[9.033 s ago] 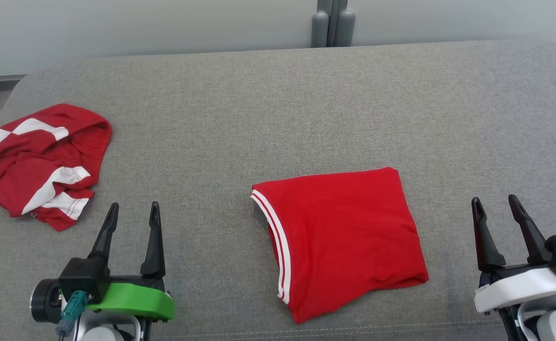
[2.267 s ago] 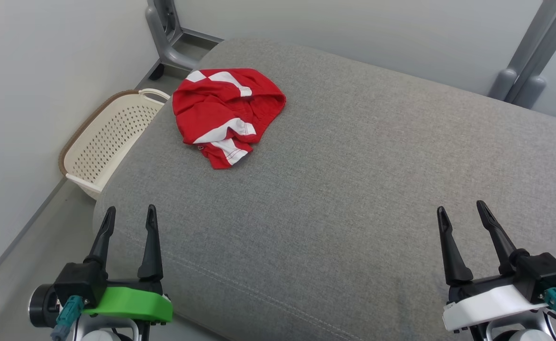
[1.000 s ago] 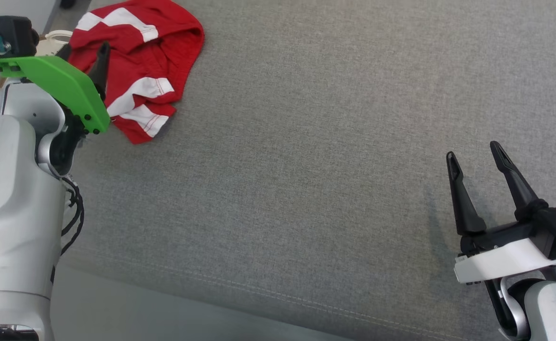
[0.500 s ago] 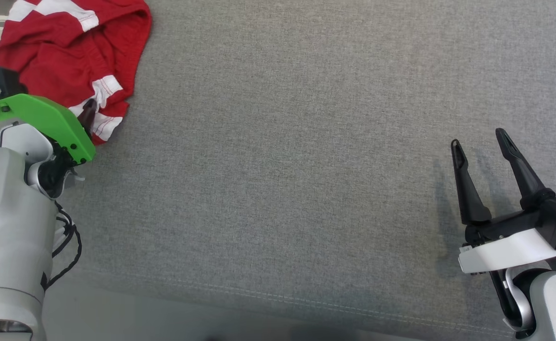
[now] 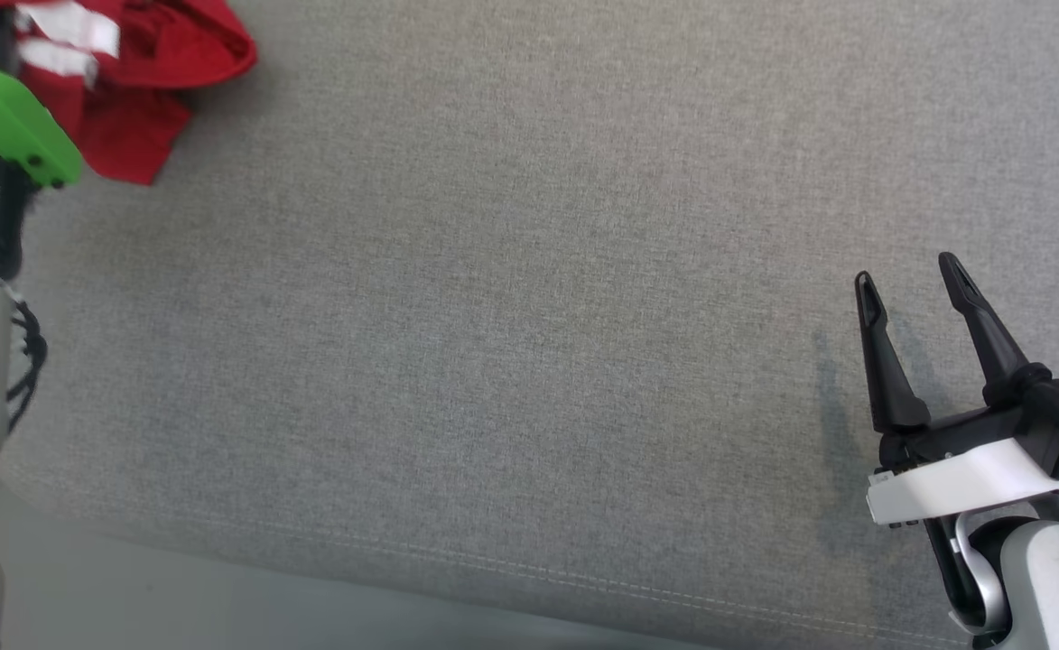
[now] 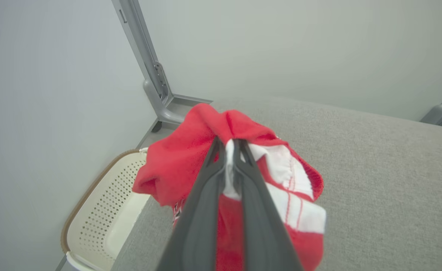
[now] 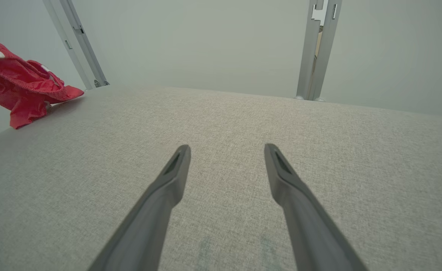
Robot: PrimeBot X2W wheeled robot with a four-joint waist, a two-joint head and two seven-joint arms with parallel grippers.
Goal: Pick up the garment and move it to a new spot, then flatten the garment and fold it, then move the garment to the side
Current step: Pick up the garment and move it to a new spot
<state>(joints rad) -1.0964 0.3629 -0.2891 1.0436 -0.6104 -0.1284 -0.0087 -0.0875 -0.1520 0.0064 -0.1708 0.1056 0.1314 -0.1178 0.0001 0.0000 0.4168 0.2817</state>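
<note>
The left end effector [image 6: 229,143] pinches a bunched fold of the red-and-white garment [image 6: 175,165], raised at the far-left corner of the grey cushion [image 6: 375,180]. Such a thin grip could slip and spill the cloth toward the cream basket [image 6: 104,210] beside the edge. The right end effector [image 5: 906,268] hovers spread and empty, well apart, with no obstacle between.

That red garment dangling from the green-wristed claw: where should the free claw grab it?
Probably the red corner hanging lowest off the garment, reached from the robot's right. It droops thin and free below the bunch the left gripper pinches, so the open right gripper could straddle it.
</note>
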